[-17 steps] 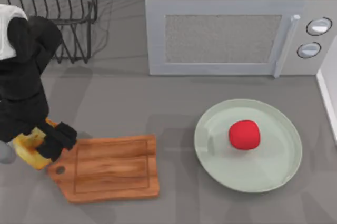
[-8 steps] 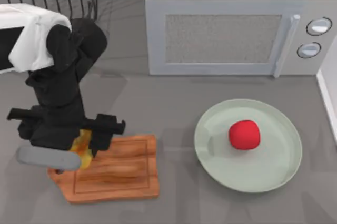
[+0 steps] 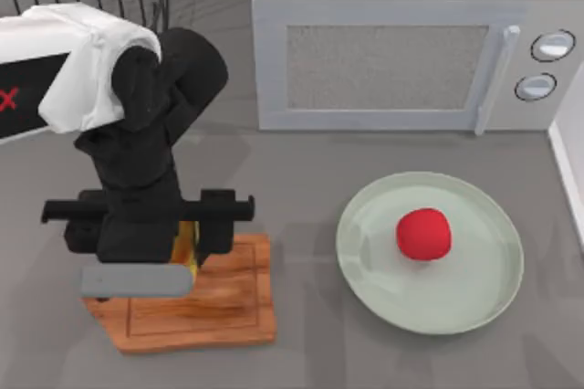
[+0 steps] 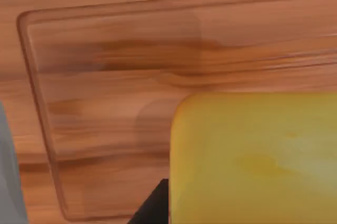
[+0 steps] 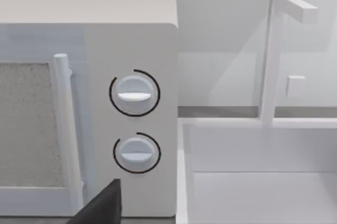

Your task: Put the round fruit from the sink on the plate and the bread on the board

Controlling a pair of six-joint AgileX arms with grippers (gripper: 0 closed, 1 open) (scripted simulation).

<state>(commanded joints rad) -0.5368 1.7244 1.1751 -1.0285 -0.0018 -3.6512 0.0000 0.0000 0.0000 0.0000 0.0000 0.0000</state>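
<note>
Left pincer (image 3: 187, 247) clenched on bread (image 4: 253, 158), poised over board (image 3: 228, 302); round fruit (image 3: 423, 233) already on plate (image 3: 365, 243); only setting down left.

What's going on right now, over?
Left gripper above board, holding bread. Round fruit on plate. Nothing in the way.
</note>
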